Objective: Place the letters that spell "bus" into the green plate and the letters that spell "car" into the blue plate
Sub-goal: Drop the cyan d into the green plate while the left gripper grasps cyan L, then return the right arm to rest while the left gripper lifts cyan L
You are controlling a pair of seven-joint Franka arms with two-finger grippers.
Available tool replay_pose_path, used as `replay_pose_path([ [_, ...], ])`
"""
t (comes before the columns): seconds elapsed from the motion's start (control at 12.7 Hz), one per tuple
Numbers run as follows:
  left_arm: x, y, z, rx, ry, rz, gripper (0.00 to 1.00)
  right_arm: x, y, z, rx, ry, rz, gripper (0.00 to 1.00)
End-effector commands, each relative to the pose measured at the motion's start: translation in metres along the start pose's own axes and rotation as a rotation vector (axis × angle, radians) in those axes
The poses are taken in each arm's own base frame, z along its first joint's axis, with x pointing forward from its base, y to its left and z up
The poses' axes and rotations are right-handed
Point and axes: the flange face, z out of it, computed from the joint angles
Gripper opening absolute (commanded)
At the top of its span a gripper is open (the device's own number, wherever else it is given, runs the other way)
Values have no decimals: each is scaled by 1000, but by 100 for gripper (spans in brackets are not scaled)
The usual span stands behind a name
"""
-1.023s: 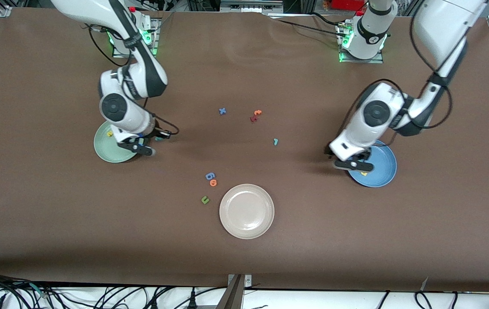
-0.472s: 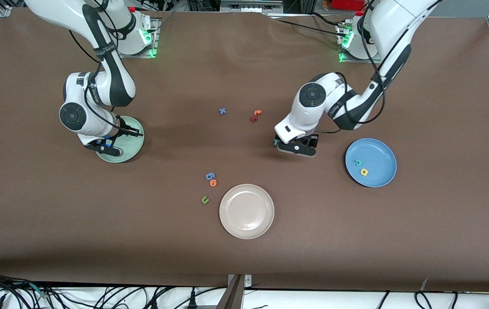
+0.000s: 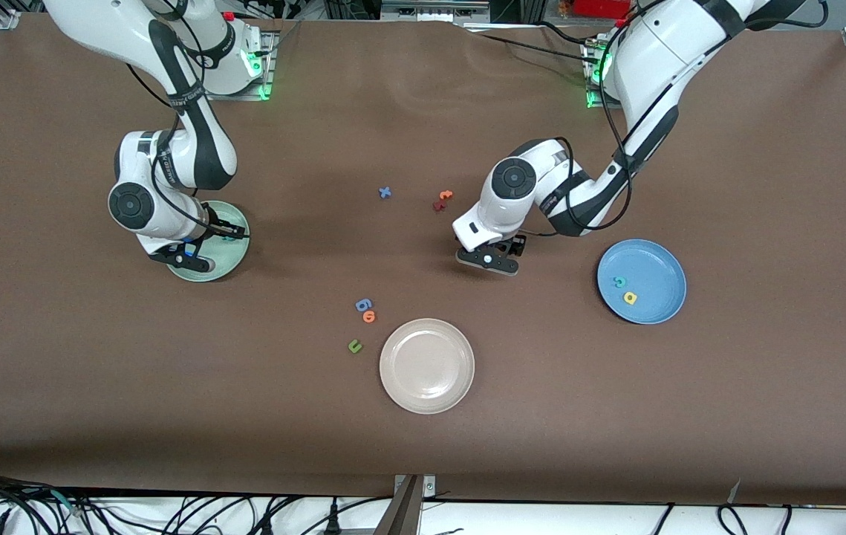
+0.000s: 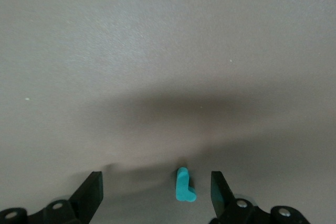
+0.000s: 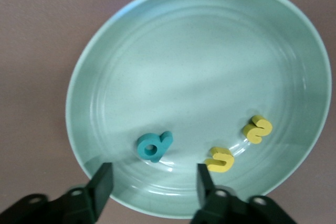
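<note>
Right gripper [image 5: 152, 184], jaws apart and empty, hangs over the round pale mint-green plate [image 5: 220, 51], which holds the teal foam b [image 5: 154, 146], yellow foam u [image 5: 220, 159] and yellow foam s [image 5: 257, 128]. Left gripper [image 4: 156, 188], jaws spread, straddles the thin teal foam r [image 4: 183, 185] on the brown table [image 3: 541, 386]. The round blue plate [image 3: 662, 261], at four o'clock from that gripper, holds the teal foam c [image 3: 619, 282] and yellow foam a [image 3: 630, 298].

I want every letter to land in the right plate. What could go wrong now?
The teal r is thin and lies flat on the table between the open left pincer; it might slip out or get nudged away. The right pincer hangs open just over the green plate, so it could bump the teal b.
</note>
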Motion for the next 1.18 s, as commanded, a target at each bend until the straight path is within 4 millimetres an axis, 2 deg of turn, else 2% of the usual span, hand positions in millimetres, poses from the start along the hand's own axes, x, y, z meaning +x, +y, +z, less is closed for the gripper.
replay_pose_path([
  [0.0,0,11,1,-4,-38,-10,85,3,1,-43,40,31,-18,98],
  [0.24,-6,22,2,-16,-63,-22,71,16,0,-107,37,-31,-18,98],
  [0.55,-9,26,2,-15,-65,-26,55,19,15,-234,26,-102,-9,98],
  [0.71,-9,26,3,-14,-67,-30,51,14,18,-280,38,-70,-27,98],
  [0.94,-9,26,3,-14,-67,-32,47,19,38,-321,63,19,-146,99],
  [1.02,-8,26,3,-15,-65,-32,46,21,51,-332,72,39,-152,99],
  [1.1,-8,25,3,-14,-65,-34,45,23,64,-334,80,40,-161,99],
])
